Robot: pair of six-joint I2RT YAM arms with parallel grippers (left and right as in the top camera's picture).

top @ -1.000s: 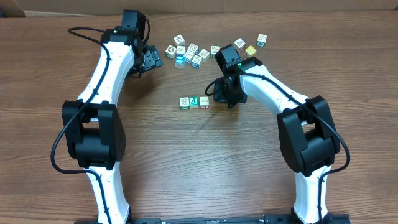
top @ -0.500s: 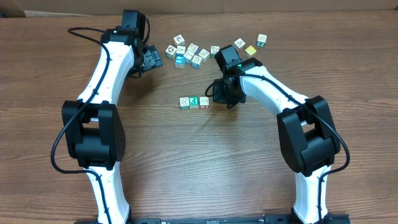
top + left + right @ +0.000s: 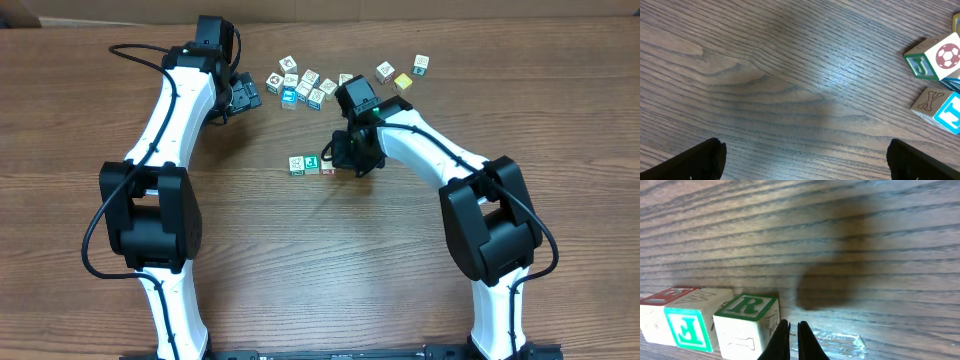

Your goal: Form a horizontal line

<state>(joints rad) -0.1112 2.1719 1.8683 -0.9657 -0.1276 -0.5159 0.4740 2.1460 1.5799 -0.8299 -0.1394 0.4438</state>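
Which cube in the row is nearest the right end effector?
The green R cube, at the end of the row, beside the shut right end effector.

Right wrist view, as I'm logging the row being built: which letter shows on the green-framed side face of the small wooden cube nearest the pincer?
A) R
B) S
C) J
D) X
A: the white-edged wooden cube just left of the shut right pincer carries a green R on a side face.

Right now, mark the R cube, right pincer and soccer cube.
R cube [image 3: 746, 306], right wrist view, R face.
Right pincer [image 3: 793, 326], right wrist view, between tips.
Soccer cube [image 3: 946, 55], left wrist view, ball face.
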